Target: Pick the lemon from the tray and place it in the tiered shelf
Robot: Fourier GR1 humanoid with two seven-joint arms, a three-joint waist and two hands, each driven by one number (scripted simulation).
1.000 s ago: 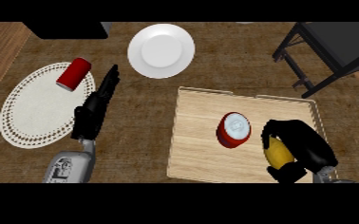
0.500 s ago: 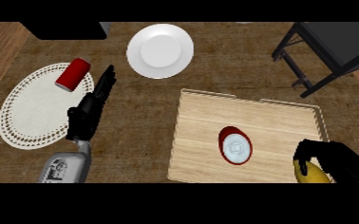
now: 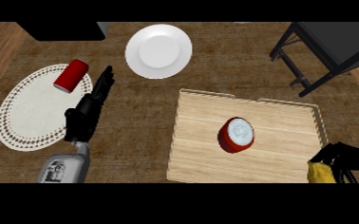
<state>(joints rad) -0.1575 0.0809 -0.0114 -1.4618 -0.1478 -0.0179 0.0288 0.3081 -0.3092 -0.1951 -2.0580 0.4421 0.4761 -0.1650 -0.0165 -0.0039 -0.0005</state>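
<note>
The yellow lemon [image 3: 320, 173] shows at the lower right corner, just off the right edge of the wooden tray [image 3: 203, 137]. My right hand [image 3: 341, 156] is curled round the lemon, mostly cut off by the view's edge. The dark tiered shelf [image 3: 319, 52] stands at the upper right, apart from the hand. My left hand [image 3: 89, 109] rests open on the counter at the left, fingers straight, beside the white mat.
A red can is on the tray. A white plate [image 3: 158, 51] sits at the top centre. A red can [image 3: 71, 75] lies on a round white mat [image 3: 32, 109] at the left. A dark object [image 3: 60, 30] is at the upper left.
My right hand with the lemon has moved right and down, off the tray toward the view's corner. The red can shifted on the tray. The left hand stayed still.
</note>
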